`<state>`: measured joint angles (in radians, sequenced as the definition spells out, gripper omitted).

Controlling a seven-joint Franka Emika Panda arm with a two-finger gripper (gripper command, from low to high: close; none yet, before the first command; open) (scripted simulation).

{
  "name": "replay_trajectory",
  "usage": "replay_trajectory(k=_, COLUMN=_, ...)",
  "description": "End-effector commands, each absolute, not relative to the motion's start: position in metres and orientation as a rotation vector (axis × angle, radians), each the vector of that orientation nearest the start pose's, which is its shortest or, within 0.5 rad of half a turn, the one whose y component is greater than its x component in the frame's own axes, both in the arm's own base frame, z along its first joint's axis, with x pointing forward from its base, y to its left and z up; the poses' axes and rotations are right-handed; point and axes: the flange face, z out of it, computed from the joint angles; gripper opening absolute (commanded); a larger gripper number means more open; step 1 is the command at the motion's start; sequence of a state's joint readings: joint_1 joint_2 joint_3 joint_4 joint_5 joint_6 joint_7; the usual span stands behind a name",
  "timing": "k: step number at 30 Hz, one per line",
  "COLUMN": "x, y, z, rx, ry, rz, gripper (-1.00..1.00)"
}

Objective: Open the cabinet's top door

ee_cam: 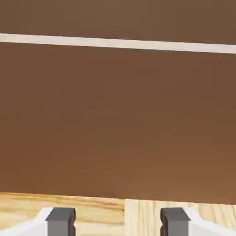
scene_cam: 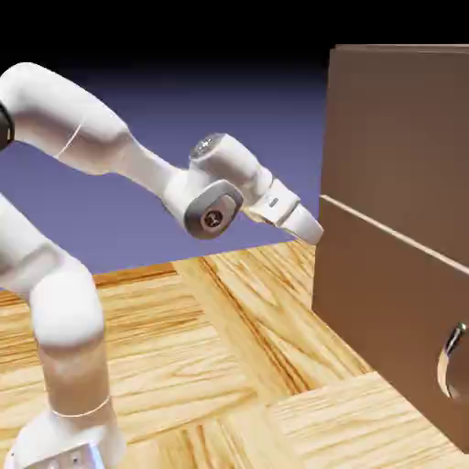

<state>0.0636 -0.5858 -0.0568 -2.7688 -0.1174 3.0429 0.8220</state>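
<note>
The dark-brown cabinet (scene_cam: 394,302) fills the exterior view's right side. A seam splits its front into the top door (scene_cam: 403,128) and a lower panel with a curved silver handle (scene_cam: 452,363). The top door's own handle is out of view. My gripper (scene_cam: 311,231) points at the cabinet's near edge, right at the seam's height and very close to the wood. In the hand view the two grey fingertips (ee_cam: 60,220) stand apart, so the gripper (ee_cam: 117,220) is open with only table showing between them. The pale seam (ee_cam: 118,43) crosses the brown front, and the top door (ee_cam: 118,18) is the strip above it.
The wooden table (scene_cam: 229,366) runs under the arm up to the cabinet's foot. The white arm (scene_cam: 110,147) arches in from the exterior view's left. In the hand view a band of table (ee_cam: 92,207) shows below the lower panel.
</note>
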Motion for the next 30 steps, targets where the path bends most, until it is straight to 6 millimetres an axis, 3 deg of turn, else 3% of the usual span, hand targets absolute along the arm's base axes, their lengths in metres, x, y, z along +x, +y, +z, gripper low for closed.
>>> replay_trajectory(k=1, x=0.395, y=0.013, z=0.495, rx=-2.425, ry=0.887, rz=-1.131, gripper=0.00)
replay_trajectory(k=9, x=0.397, y=0.019, z=0.568, rx=-2.282, ry=0.777, rz=-1.307, gripper=0.00)
replay_trajectory(k=16, x=0.392, y=0.012, z=0.620, rx=-2.147, ry=0.704, rz=-1.435, gripper=0.00)
replay_trajectory(k=23, x=0.387, y=-0.008, z=0.658, rx=-2.017, ry=0.653, rz=-1.538, gripper=0.00)
replay_trajectory(k=30, x=0.386, y=-0.038, z=0.680, rx=-1.900, ry=0.623, rz=-1.617, gripper=0.00)
